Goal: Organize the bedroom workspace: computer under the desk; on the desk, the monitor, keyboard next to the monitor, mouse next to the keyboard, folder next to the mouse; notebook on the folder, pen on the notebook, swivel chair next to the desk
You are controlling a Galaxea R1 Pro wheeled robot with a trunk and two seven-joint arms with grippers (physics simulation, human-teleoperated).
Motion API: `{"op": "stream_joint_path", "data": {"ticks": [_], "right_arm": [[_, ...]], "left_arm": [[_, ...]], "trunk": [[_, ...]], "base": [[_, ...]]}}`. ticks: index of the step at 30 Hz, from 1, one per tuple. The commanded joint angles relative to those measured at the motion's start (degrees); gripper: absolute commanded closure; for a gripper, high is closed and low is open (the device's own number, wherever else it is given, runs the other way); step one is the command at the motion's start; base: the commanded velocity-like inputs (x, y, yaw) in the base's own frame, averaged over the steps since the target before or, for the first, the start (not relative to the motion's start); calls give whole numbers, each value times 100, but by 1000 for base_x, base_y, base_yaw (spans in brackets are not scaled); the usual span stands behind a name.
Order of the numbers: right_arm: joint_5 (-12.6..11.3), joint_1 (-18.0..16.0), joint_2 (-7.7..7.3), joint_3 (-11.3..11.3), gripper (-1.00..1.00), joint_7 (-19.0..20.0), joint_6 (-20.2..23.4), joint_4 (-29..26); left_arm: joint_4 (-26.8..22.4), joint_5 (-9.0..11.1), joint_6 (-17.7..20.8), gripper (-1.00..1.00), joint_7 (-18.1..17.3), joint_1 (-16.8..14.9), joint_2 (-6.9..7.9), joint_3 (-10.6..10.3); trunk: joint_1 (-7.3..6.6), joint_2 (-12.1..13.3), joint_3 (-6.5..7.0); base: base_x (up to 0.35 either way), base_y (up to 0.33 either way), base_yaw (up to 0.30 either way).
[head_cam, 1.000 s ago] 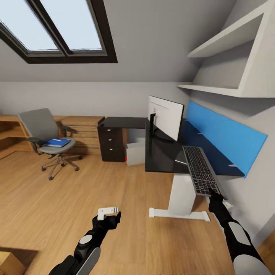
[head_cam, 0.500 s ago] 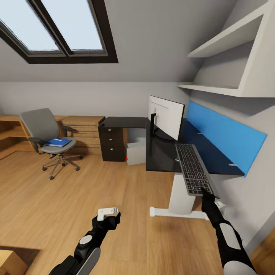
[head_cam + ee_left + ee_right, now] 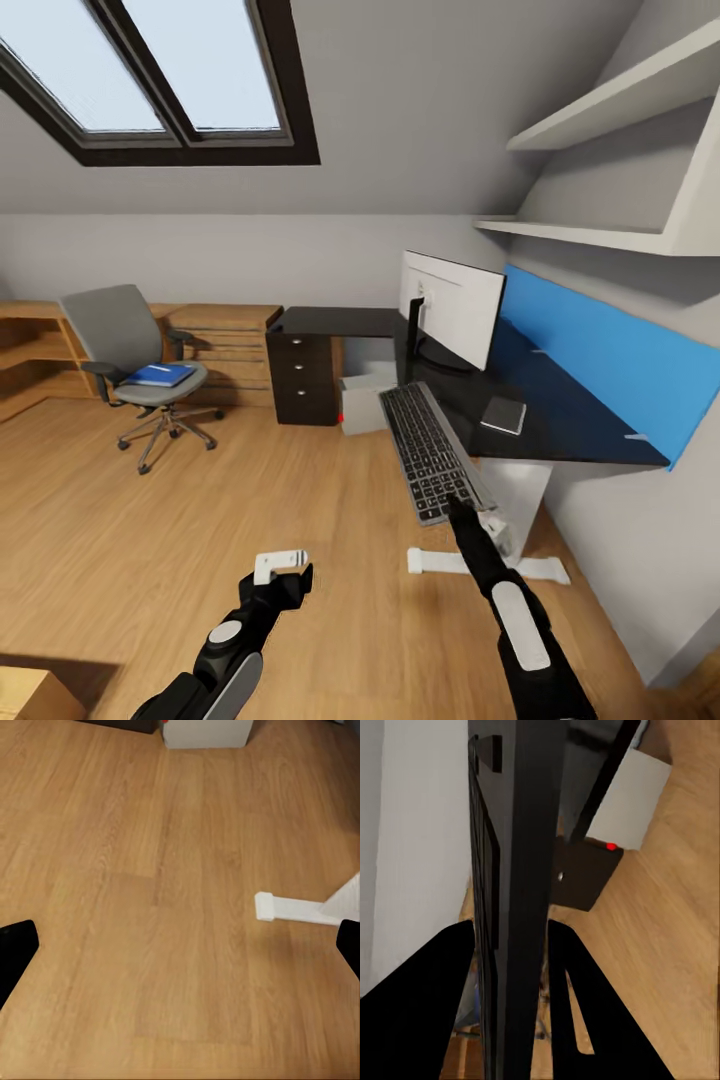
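Two arms show: your left end effector [image 3: 283,566] hangs spread over bare floor, well left of the tabletop [image 3: 570,430]. Your right end effector [image 3: 457,507] pinches the keyboard's [image 3: 431,450] near end, holding it out off the tabletop's front edge, below the monitor [image 3: 455,305].

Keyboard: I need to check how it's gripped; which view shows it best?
The head view: the whole keyboard held at its near end by the right gripper. The right wrist view shows it edge-on between dark fingers.
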Motion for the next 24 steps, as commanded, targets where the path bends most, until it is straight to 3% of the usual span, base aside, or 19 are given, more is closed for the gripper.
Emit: {"op": "stream_joint_path", "data": {"ticks": [1, 2, 3, 6, 7, 8, 9, 11, 15, 24], "right_arm": [[-67, -6, 9, 84, 100, -40, -6, -18], [-77, -13, 9, 376, 100, -220, -126, -91], [-88, -20, 9, 532, 100, -320, -174, -165], [-315, -40, 9, 752, 100, -500, -232, -288], [-611, -60, 9, 810, 100, -597, -245, -319], [-715, -69, 9, 823, 100, -633, -248, -323], [-1261, -108, 9, 864, 100, -779, -255, -300], [-1457, -117, 9, 863, 100, -792, -263, -231], [-1585, -122, 9, 848, 100, -796, -235, -148], [-1615, -115, -4, 851, 100, -796, -232, -128]], "left_arm": [[-8, 43, 10, -100, 49, -6, 9, -19], [-4, 43, 11, -100, 50, -6, 12, -19], [-2, 44, 11, -100, 53, -6, 10, -19], [-1, 45, 11, -100, 59, -6, 8, -18], [0, 45, 11, -100, 62, -6, 9, -15], [0, 44, 8, -100, 63, -6, 11, -13], [11, 44, 4, -100, 71, -6, 9, -10], [92, 44, 3, -100, 73, -6, -3, -27], [328, 48, 3, -100, 70, -6, -29, -63], [395, 30, -13, -100, 66, -6, -38, -71]], "trunk": [[2, -4, -6], [2, -4, -6], [2, -4, -6], [2, -4, -6], [2, -4, -6], [2, -4, -6], [2, -4, -6], [2, -4, -6], [2, -4, -6], [2, -4, -6]], "base": [[202, 302, 0], [203, 301, 0], [204, 301, 0], [205, 301, 0], [208, 300, 0], [209, 300, 0], [214, 299, 0], [215, 298, 0], [220, 291, 0], [229, 278, 0]]}}
